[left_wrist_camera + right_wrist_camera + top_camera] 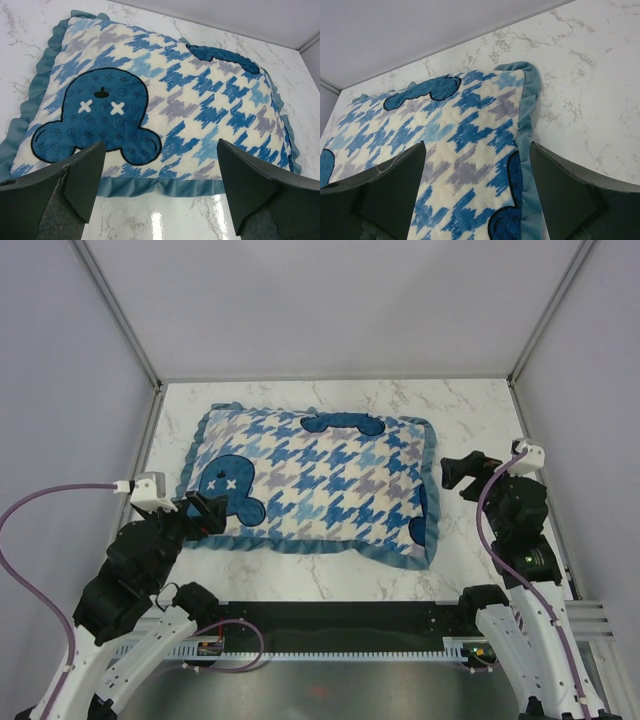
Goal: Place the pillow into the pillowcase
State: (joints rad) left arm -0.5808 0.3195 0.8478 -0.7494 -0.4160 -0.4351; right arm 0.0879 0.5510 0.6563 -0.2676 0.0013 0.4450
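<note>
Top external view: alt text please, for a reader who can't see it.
A plump blue, white and grey houndstooth pillowcase with a blue ruffled edge lies flat in the middle of a white marble table. The left gripper is at its near-left corner and the right gripper beside its right edge, both open and holding nothing.

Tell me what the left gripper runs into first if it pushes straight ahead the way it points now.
That can't be told for sure: the pillowcase's blue ruffled edge lies below the left gripper, framed by its open jaws, with nothing in between. Just how low the gripper rides is unclear.
</note>
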